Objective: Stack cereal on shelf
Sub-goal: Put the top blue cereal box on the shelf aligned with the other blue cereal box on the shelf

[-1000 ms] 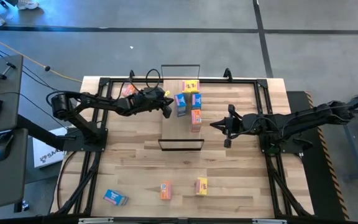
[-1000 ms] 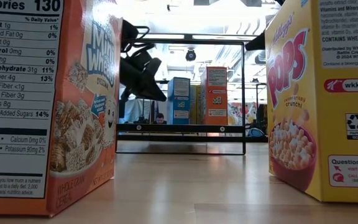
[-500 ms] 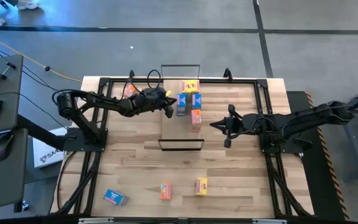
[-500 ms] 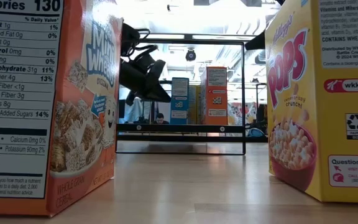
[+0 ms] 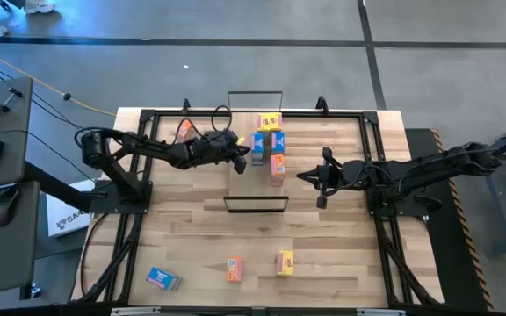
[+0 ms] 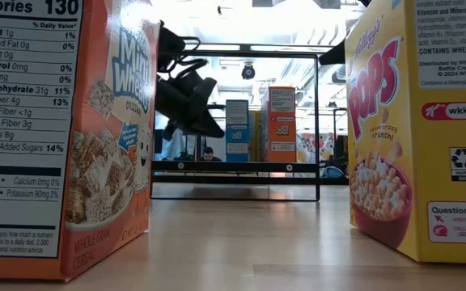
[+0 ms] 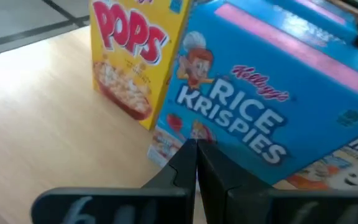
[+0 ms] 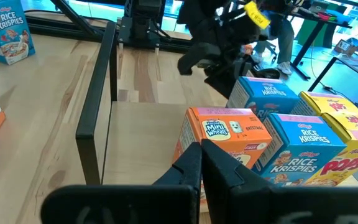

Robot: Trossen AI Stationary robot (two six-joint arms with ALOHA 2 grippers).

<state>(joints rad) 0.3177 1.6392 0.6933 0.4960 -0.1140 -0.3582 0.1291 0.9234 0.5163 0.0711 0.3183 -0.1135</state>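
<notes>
The shelf (image 5: 244, 180) is a light-wood board with black wire loops at its short ends, lying in the middle of the table. Several cereal boxes stand on it: two yellow ones (image 5: 269, 120), two blue ones (image 5: 257, 144) (image 5: 277, 140) and an orange one (image 5: 277, 166). My left gripper (image 5: 240, 159) (image 7: 196, 149) is shut, with its tips at the nearer blue Rice Krispies box (image 7: 272, 81). My right gripper (image 5: 300, 175) (image 8: 201, 149) hangs shut to the right of the shelf, just short of the orange box (image 8: 225, 134). My left gripper touches the blue box with its shut fingertips (image 7: 188, 152), which press against its printed front near the lower edge (image 7: 229, 142). The fingers come from the table's left, slanting a little down. The box stands upright on the shelf board.
Three more boxes stand near the table's front edge: blue (image 5: 162, 279), orange (image 5: 234, 269) and yellow (image 5: 285, 262). Another orange box (image 5: 181, 128) lies behind my left arm. Black rails (image 5: 148, 167) frame the tabletop. The shelf's near end is bare board.
My left gripper, still shut, has sunk a little and moved toward the blue box. The blue box has turned slightly on the shelf, its left side shifting toward the other boxes.
</notes>
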